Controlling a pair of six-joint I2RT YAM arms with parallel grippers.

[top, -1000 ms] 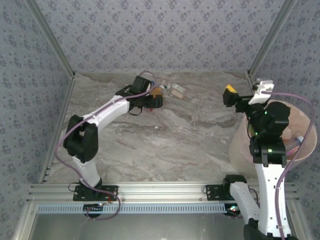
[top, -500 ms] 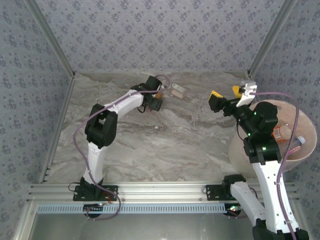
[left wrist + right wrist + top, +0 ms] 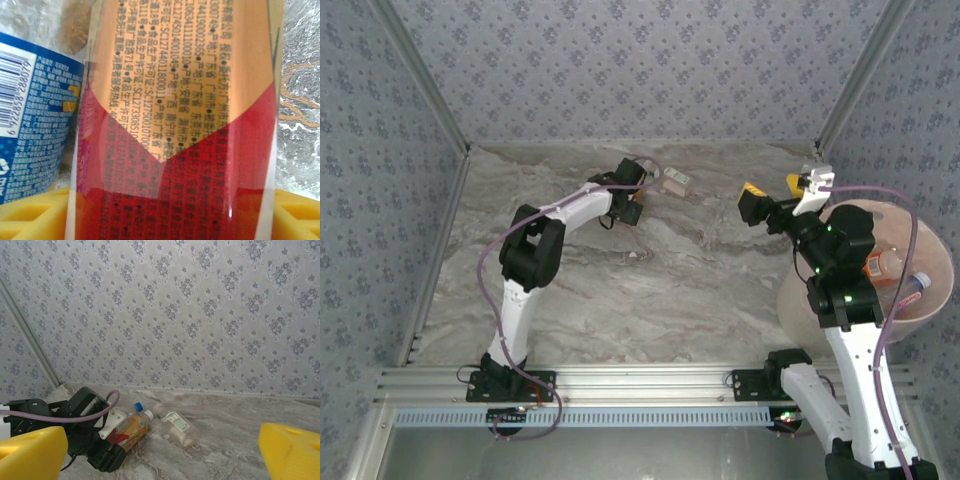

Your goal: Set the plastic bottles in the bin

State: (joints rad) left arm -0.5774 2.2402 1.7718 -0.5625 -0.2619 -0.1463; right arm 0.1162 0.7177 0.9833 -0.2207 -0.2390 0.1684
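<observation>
Far middle of the marble-patterned worktop (image 3: 650, 290): the left end effector (image 3: 634, 200) is stretched out over a small cluster of plastic bottles (image 3: 642, 188) lying on their sides near the back wall. From the left wrist, an orange-and-red bottle (image 3: 175, 125) with fine printed text on its label lies lengthwise between the two yellow fingers (image 3: 30, 217). One finger stands at each flank, right at the bottle's edges; whether they are pressing on it cannot be told. A blue-labelled bottle (image 3: 35, 115) with a barcode lies just beside it, on the left of that view. A clear bottle (image 3: 675, 180) with a pale label lies near the pair, a little to their right and outside the fingers.

The right end effector (image 3: 775, 190) hangs above the worktop, between the cluster and the bin (image 3: 792, 300). Its yellow fingers are spread wide apart with nothing between them, and its wrist camera looks across at the bottles and the patterned wall behind them.

The bin, a large pale round bucket, stands at the right edge of the worktop, well apart from the cluster and partly covered by the right arm. Inside it lie an orange-labelled bottle (image 3: 880, 265) and, just beside it, a blue-capped bottle (image 3: 917, 283).
</observation>
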